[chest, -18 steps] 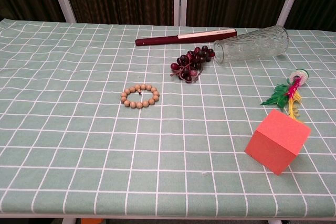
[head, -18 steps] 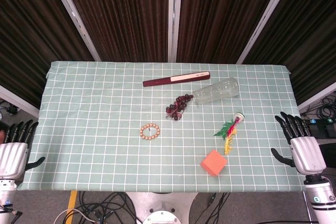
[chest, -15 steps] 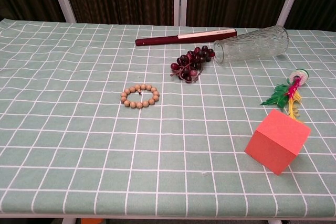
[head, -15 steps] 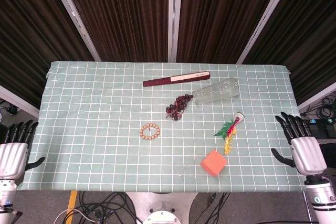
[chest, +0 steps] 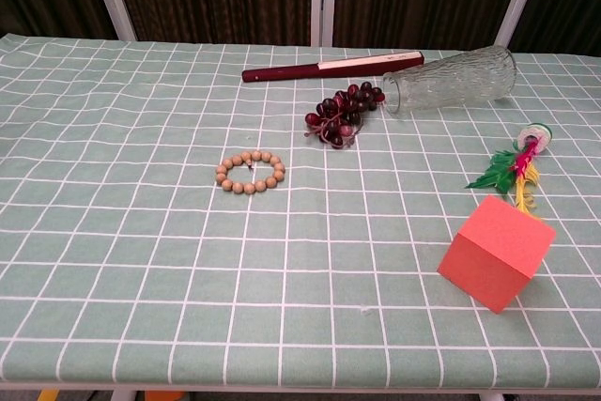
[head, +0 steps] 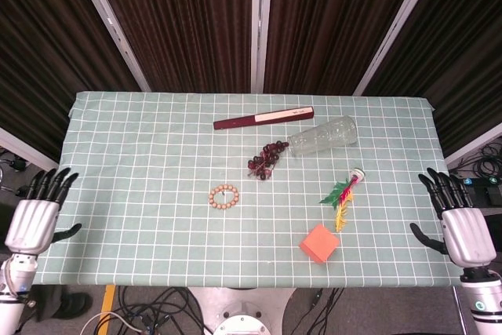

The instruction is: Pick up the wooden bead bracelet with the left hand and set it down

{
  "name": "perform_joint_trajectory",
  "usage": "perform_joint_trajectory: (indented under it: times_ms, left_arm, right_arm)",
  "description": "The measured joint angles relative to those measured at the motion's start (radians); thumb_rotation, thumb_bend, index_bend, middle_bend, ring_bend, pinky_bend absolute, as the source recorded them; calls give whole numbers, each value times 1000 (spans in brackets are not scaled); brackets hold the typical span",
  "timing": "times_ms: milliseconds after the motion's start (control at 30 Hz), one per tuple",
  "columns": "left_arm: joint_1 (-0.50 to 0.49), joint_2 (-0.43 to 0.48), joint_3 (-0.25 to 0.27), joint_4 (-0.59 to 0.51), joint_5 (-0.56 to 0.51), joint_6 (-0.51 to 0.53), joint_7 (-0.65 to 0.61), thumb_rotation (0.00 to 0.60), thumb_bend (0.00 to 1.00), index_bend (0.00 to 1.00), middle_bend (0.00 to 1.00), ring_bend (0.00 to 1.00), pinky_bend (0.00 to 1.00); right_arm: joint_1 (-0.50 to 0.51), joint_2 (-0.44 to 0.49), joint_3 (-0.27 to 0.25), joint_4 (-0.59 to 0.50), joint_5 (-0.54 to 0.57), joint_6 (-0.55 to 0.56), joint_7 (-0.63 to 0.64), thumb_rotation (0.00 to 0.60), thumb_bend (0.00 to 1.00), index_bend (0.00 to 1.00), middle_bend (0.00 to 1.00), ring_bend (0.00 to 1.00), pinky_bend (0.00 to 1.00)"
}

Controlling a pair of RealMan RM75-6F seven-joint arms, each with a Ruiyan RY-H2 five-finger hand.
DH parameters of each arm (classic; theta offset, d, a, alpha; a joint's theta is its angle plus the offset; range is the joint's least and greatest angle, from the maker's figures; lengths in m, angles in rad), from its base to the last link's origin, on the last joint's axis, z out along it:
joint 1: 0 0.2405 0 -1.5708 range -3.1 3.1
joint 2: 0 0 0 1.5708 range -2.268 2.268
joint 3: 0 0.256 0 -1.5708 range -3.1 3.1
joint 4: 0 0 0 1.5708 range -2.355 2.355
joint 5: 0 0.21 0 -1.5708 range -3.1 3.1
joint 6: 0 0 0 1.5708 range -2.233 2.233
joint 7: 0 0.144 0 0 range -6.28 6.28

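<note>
The wooden bead bracelet (head: 224, 197) (chest: 250, 173) lies flat as a ring on the green checked cloth, a little left of the table's middle. My left hand (head: 35, 217) hangs beside the table's front left corner, off the cloth, fingers apart and holding nothing, far from the bracelet. My right hand (head: 460, 225) hovers past the table's right edge, also spread and holding nothing. Neither hand shows in the chest view.
A dark red folded fan (head: 263, 118) lies at the back. A bunch of dark grapes (head: 267, 158), a glass vase on its side (head: 323, 136), a feathered shuttlecock (head: 345, 194) and an orange cube (head: 319, 243) occupy the right half. Cables lie on the floor below.
My left hand has shifted right, toward the table's corner. My right hand has barely moved. The objects on the cloth have not moved.
</note>
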Motion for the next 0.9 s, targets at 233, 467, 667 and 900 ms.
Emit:
perform_joint_trajectory:
  times_ms: [233,467,667,900]
  left_arm:
    - [-189,-20,-10,77,129,-150,-110,600,42,331,289,99,8]
    - [-384,-113,-28,146,162,-353,-165,600,88,355,345,99,0]
    - [-503,-233,-33,235,164,-477,-121,600,93,363,340,99,0]
    - [-556,-334,-13,285,152,-536,-9,600,95,362,303,98,0]
  right_arm:
    - [-14,13,-1,-17,-28,37,-17,600,169,0,0,0,0]
    - [-24,6,-7,0,-15,34,13,600,169,0,0,0,0]
    - [-28,-1,-7,13,-10,33,25,600,169,0,0,0,0]
    - [-28,-8,-6,22,-2,23,28,600,168,0,0,0,0]
